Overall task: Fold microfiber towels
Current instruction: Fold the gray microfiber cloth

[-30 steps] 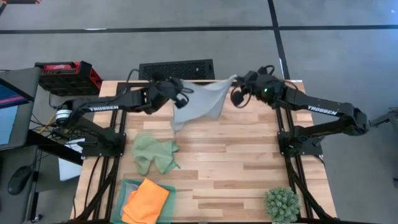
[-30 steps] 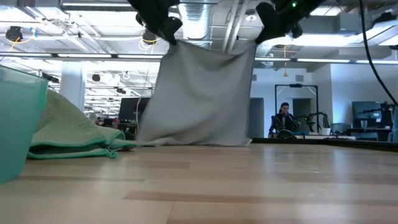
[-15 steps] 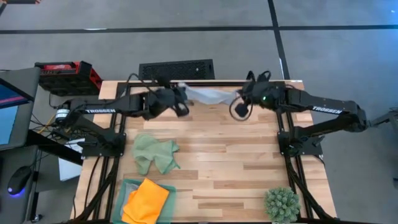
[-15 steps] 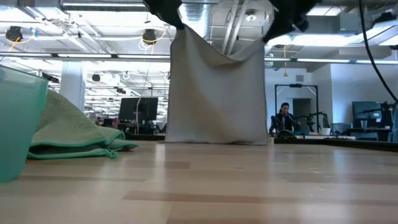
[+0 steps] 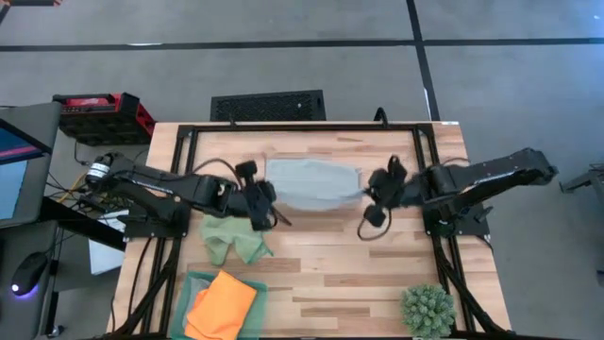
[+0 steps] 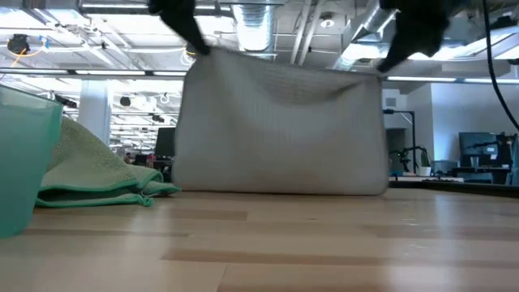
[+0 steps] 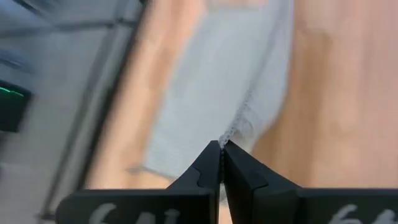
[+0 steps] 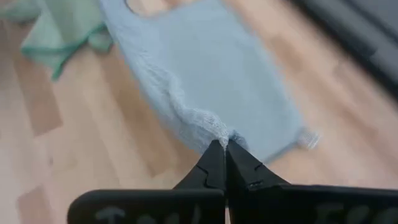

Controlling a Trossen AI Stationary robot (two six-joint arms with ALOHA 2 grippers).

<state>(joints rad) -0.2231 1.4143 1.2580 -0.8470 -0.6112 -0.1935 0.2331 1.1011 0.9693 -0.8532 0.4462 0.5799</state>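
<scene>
A pale grey-blue towel (image 5: 313, 183) is stretched between my two grippers over the table's middle, toward the far side. In the low view the grey-blue towel (image 6: 280, 134) hangs as a wide sheet and its lower edge (image 6: 280, 191) rests on the table. My left gripper (image 5: 269, 200) is shut on its left end. My right gripper (image 5: 370, 192) is shut on its right end. A light green towel (image 5: 232, 236) lies crumpled at the near left. An orange towel (image 5: 223, 304) lies in the green tray (image 5: 192, 280). My left gripper pinches the grey-blue towel's stitched edge (image 7: 231, 132) at its upper left corner between its two shut fingers. The corner is lifted and the cloth falls from it to the table. My right gripper pinches a bunched corner (image 8: 216, 132) at the towel's upper right between its two shut fingers. The top edge (image 6: 284, 71) between the two corners sags only a little.
A spiky green plant (image 5: 427, 310) stands at the near right corner. A dark keyboard (image 5: 268, 105) and a red box (image 5: 102, 114) lie beyond the far edge. Bare wood (image 5: 359, 264) shows between the towels and the plant.
Both grippers have come from the far edge toward the table's middle and have spread apart, carrying the grey-blue towel. It hung as an open sheet at the far edge; now it is drawn out wide, with its lower edge on the table.
</scene>
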